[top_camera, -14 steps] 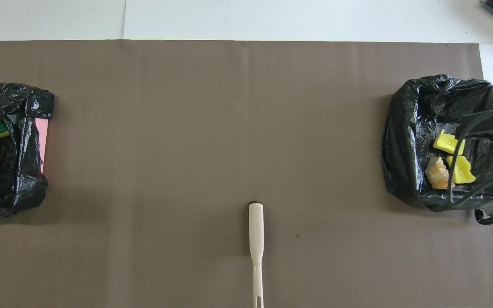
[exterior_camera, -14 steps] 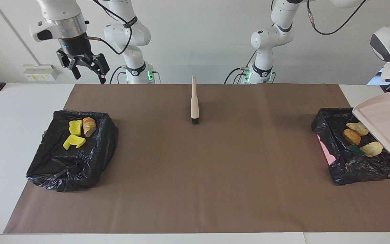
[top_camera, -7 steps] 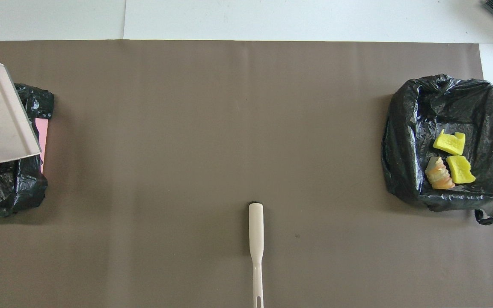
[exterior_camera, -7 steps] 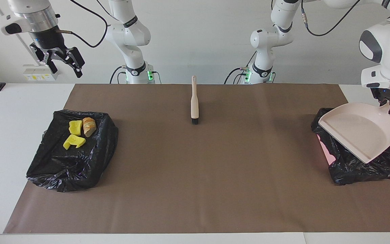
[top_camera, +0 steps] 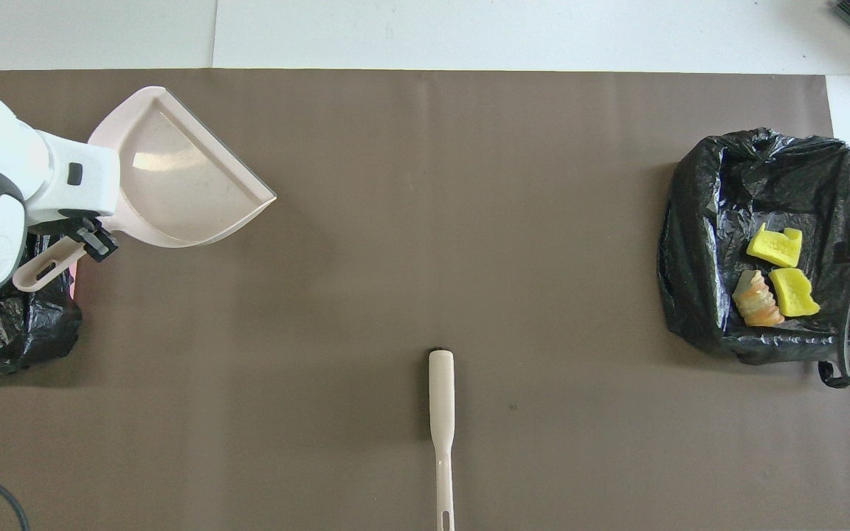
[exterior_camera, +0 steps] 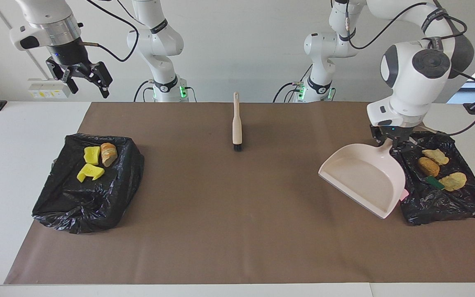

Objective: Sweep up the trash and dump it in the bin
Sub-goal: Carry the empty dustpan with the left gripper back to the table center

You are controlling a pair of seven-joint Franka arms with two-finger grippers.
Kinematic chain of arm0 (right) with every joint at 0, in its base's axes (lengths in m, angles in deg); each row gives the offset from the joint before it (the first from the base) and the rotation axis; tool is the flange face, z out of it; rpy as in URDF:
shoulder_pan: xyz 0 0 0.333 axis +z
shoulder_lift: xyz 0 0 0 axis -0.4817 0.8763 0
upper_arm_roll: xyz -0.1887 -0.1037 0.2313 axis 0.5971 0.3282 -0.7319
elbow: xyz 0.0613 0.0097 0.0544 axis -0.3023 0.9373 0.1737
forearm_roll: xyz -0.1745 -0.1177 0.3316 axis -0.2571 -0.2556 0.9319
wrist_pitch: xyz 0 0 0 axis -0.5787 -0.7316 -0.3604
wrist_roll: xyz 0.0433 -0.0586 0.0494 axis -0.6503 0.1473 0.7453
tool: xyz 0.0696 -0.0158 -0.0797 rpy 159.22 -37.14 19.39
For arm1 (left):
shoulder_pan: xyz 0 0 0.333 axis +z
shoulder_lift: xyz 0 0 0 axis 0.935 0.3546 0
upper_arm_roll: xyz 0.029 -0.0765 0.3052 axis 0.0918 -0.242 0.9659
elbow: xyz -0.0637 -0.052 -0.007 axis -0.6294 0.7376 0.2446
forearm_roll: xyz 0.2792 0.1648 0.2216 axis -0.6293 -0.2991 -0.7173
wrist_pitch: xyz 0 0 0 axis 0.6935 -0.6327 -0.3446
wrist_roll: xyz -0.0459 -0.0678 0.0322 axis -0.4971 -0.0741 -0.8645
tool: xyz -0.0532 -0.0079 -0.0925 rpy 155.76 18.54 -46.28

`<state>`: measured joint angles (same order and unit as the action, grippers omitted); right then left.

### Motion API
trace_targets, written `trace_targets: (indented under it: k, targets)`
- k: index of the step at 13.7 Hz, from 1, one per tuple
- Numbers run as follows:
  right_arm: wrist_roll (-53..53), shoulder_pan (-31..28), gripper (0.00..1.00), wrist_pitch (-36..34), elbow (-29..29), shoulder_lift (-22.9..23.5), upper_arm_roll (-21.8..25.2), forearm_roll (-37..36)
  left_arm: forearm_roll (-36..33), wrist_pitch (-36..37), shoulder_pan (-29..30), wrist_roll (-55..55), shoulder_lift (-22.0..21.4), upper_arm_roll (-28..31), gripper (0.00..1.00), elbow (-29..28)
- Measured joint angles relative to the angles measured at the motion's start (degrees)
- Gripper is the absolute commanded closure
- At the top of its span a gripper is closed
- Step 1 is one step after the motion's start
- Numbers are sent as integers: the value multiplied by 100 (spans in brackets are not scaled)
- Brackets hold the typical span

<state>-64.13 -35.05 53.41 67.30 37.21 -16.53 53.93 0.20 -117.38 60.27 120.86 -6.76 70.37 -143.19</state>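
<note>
Facing view: left gripper [exterior_camera: 387,141] clamped on the handle of the pale pink plastic dustpan [exterior_camera: 363,178], which hangs tilted over the brown paper mat [exterior_camera: 237,214] just beside the black-bag-lined bin at the left arm's end of the tabletop [exterior_camera: 443,202]. That bin holds two pale beige crumbly chunks [exterior_camera: 435,156], an orange-brown bread-like lump [exterior_camera: 428,166] and a green-backed sponge bit [exterior_camera: 434,182]. Right gripper [exterior_camera: 84,81] is up in the air with jaws spread and nothing in them, over the bin at the right arm's end. Second black-bag-lined bin [exterior_camera: 85,202], at the right arm's end, holds two bright yellow sponge bits [exterior_camera: 90,171] and a striped bread-like lump [exterior_camera: 108,154]. Beige hand brush with black bristles [exterior_camera: 236,126] lies mid-mat near the robots' edge.
</note>
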Motion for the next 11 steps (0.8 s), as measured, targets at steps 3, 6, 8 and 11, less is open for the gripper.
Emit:
trace_targets:
  k: [3,6,8,11]
  targets:
    - [0,0,0,0,0,0,1,0,563,-210,-436,-1396,208,4,100,-56]
    - [0,0,0,0,0,0,1,0,979,-773,-969,-2718,627,0,100,-70]
    - [0,0,0,-4,5,0,1,0,1399,-1135,-1252,-3318,844,-1,100,-61]
    - [0,136,0,-30,12,2,107,-17,1577,-1346,-1504,-3846,969,0,100,50]
